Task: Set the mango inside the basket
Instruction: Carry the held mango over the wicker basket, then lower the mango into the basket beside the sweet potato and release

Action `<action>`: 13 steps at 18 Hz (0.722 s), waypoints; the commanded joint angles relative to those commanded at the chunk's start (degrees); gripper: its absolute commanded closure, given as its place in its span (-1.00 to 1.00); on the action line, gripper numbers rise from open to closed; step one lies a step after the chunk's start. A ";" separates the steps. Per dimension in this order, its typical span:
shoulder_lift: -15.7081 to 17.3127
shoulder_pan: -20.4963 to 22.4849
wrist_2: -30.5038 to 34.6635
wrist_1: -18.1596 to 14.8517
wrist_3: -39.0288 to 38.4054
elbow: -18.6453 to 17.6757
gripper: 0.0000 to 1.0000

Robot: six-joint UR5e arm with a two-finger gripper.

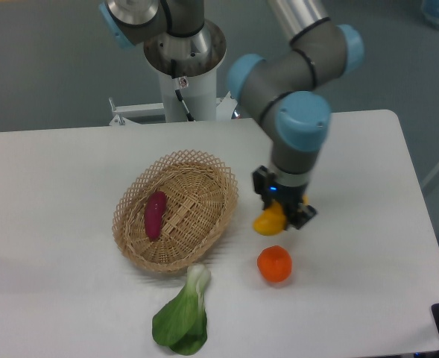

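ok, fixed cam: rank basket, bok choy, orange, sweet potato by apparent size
1. basket, clearly largest
2. bok choy
3. sweet potato and orange: too close to rank; the potato is longer but slimmer, the orange rounder and nearer the camera.

Hand [282,212] clamps mango [268,221] just right of basket [223,203]; orange [274,264] below.
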 joint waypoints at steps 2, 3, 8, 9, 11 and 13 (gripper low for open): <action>1.58 -1.76 0.00 0.35 -0.52 -2.64 -0.10; 1.94 -2.81 0.09 0.44 -0.88 -3.69 -0.11; 2.47 -7.82 0.61 0.70 -3.69 -5.99 -0.12; 2.38 -8.79 0.79 0.70 -4.82 -6.25 -0.12; 2.12 -10.63 0.97 1.31 -6.32 -6.52 -0.12; 1.94 -11.17 0.97 2.55 -6.50 -6.69 -0.13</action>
